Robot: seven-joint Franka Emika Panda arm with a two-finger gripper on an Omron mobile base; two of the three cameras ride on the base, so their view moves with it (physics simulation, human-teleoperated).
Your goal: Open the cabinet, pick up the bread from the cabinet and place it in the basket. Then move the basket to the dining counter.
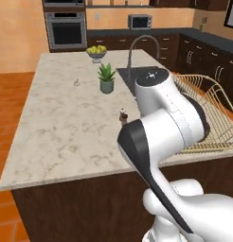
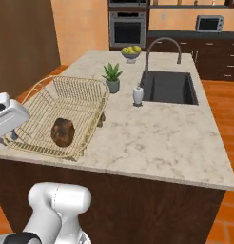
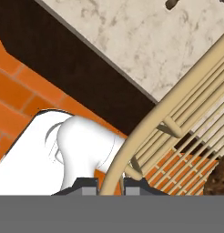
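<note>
The gripper [image 3: 110, 186] is seen in the hand view closed tight on the rounded rim of the basket [image 3: 177, 113], the rim wire pinched between the two dark finger tips [image 3: 89, 185].

The basket [image 2: 62, 114] is shown in the right base view held above the dining counter [image 2: 152, 133], at the counter's near left corner, with part of it reaching past the counter edge. The bread [image 2: 63, 132] is seen lying inside the basket, toward its near side. In the left base view the basket [image 1: 208, 108] is largely hidden behind the arm, so the bread cannot be made out there.

A potted plant [image 2: 112, 77] is seen beyond the basket, a white soap dispenser [image 2: 138, 95] beside the sink [image 2: 170, 87], and a bowl of yellow fruit [image 2: 131, 52] at the counter's far end. A small dark bottle [image 1: 122, 116] is shown by the left base view beside the arm.
</note>
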